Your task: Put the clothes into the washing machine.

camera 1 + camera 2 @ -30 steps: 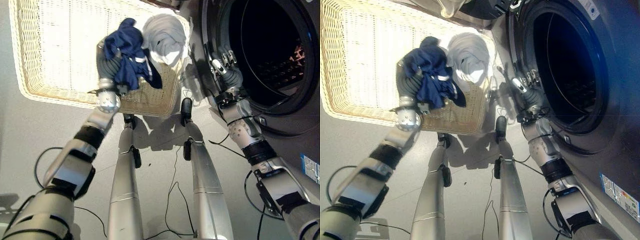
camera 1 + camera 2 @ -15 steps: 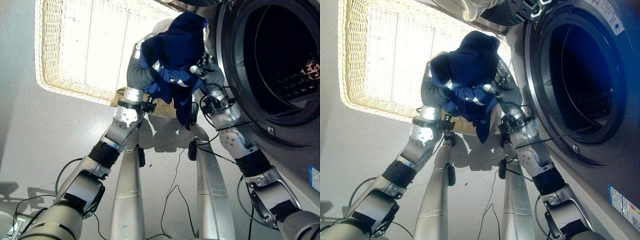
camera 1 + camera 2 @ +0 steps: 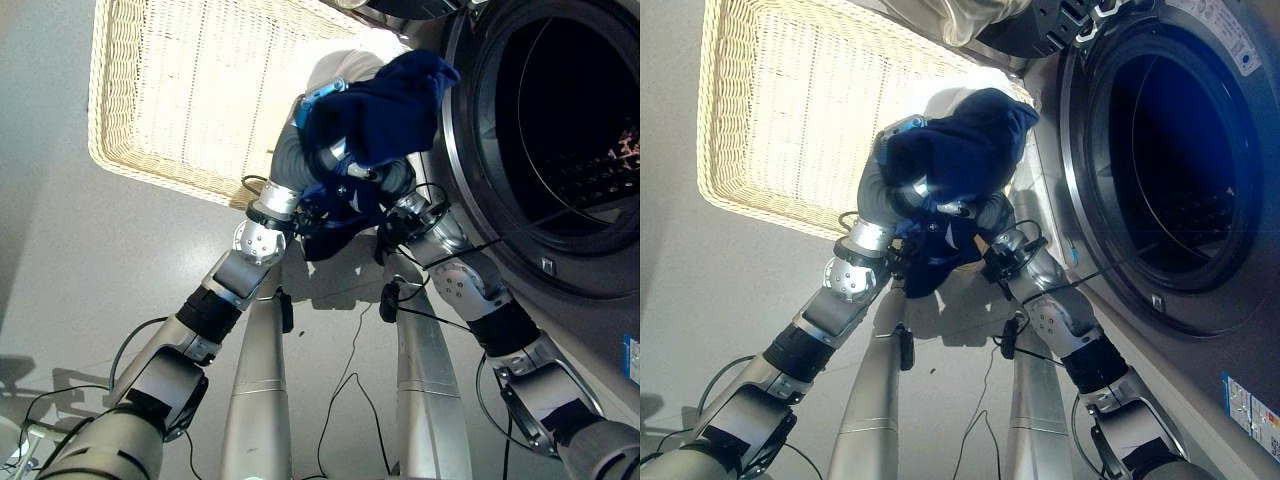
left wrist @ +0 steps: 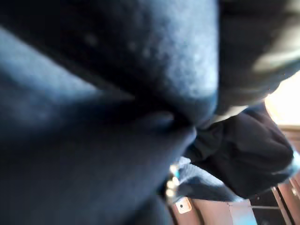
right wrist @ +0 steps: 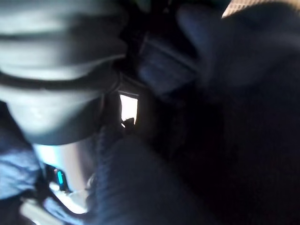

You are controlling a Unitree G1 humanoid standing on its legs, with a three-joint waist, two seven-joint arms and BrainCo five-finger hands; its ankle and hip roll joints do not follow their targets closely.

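Observation:
A dark blue garment (image 3: 385, 105) hangs bunched in the air just left of the washing machine's round opening (image 3: 570, 120). It is draped over my left hand (image 3: 295, 155), whose ribbed cover sticks out below the cloth. My right hand (image 3: 397, 180) is tucked under the same garment from the machine's side, up against its lower folds. The left wrist view has dark blue cloth (image 4: 117, 93) pressed right up to it. A white garment (image 3: 345, 65) lies in the wicker basket (image 3: 150, 172), half hidden behind the blue one.
The wicker basket sits on the grey floor to the left of the machine, with its near corner close to the machine's front. The machine's chrome door ring (image 3: 462, 215) stands right beside my right arm. Grey floor (image 3: 80, 260) lies open to the left.
The blue garment has gone from over the basket's corner to the edge of the drum opening, carried on my left arm. My right hand has come in under it.

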